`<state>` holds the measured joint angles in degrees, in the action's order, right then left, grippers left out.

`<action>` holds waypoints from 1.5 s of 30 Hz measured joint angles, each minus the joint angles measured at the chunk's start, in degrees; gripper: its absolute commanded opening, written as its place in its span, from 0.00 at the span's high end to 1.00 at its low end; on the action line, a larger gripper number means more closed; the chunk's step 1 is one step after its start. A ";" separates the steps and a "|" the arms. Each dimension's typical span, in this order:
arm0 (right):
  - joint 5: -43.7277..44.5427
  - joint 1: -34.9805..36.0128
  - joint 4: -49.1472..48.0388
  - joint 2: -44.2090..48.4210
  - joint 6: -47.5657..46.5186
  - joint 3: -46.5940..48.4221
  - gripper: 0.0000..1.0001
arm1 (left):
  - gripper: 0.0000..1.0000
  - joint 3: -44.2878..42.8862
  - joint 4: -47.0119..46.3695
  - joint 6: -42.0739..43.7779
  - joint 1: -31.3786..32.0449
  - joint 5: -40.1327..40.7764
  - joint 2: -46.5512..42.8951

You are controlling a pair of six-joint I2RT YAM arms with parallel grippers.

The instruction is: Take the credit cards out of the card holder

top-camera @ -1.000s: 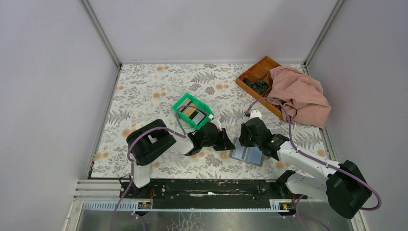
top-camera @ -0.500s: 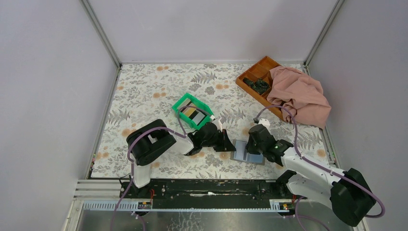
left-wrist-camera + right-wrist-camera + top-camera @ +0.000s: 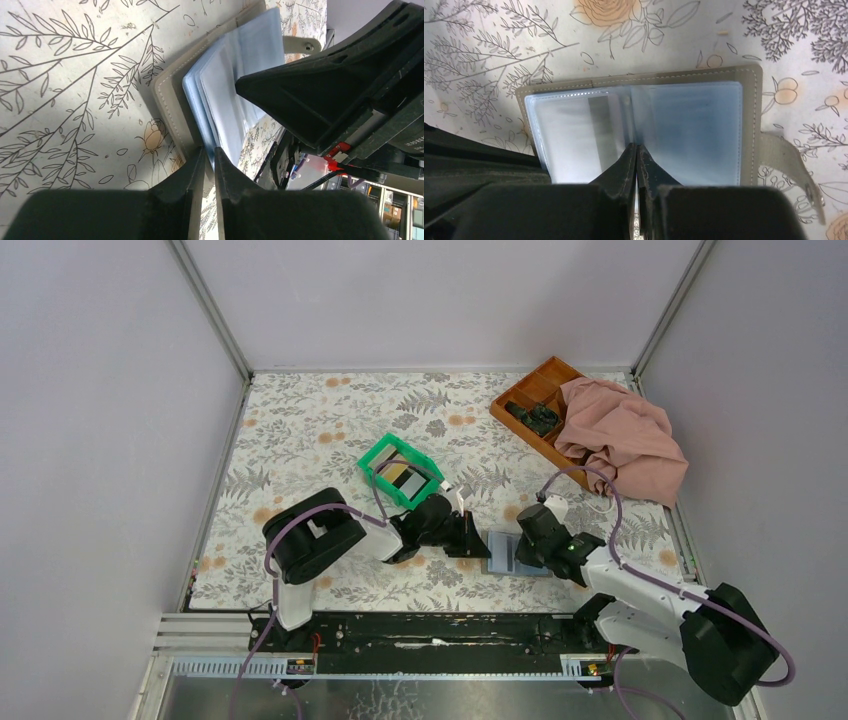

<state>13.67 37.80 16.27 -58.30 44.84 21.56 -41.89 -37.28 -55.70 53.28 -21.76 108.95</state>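
Observation:
The card holder (image 3: 503,552) lies open on the floral table between my two grippers, its pale blue sleeves (image 3: 689,125) facing up inside a grey-tan cover (image 3: 167,100). My left gripper (image 3: 478,540) (image 3: 210,150) is shut on the holder's left edge, with cover and sleeve edge pinched between the fingers. My right gripper (image 3: 520,548) (image 3: 636,146) is shut, its tips together on the holder's middle fold; nothing shows between them. A grey strip (image 3: 600,125) shows through the left sleeve. Several credit cards (image 3: 400,476) lie in the green bin.
The green bin (image 3: 372,462) stands just behind the left gripper. An orange-brown compartment tray (image 3: 530,392) with dark items sits at the back right, partly under a pink cloth (image 3: 620,440). The holder's strap (image 3: 789,165) trails to the right.
My right gripper has come down and toward the front onto the open holder and its jaws have closed at the middle fold. The left gripper has kept its hold and place.

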 measured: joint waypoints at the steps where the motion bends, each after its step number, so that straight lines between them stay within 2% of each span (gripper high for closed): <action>1: 0.11 0.00 -0.74 -0.48 0.04 0.02 0.95 | 0.82 0.00 0.02 0.07 0.00 -0.13 0.00; 6: 0.48 -0.04 -3.39 -1.38 0.02 -0.04 0.99 | 0.81 0.00 0.46 0.22 0.00 -0.57 0.00; 9: 0.48 -0.07 -4.26 -1.88 -0.09 -0.04 1.00 | 0.72 0.02 1.77 0.96 -0.02 -0.26 -0.17; 14: 0.35 -0.04 -5.90 -2.69 -0.22 -0.02 1.00 | 0.65 1.81 6.60 2.78 -0.96 1.75 -6.01; 19: 0.31 -0.04 -6.08 -2.73 -0.26 -0.07 1.00 | 0.76 2.62 8.15 3.39 -2.36 2.71 -10.49; 29: 0.28 -0.04 -6.47 -2.99 -0.68 -0.07 1.00 | 0.89 2.64 4.17 0.22 -2.67 1.22 -7.45; 45: -0.15 -0.04 -8.22 -3.80 -1.05 -0.11 1.00 | 0.89 1.95 2.93 -0.66 -2.64 1.16 -4.07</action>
<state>13.52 37.76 8.05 -62.11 43.79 21.45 -39.94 -34.35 -56.36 50.63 -20.60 104.88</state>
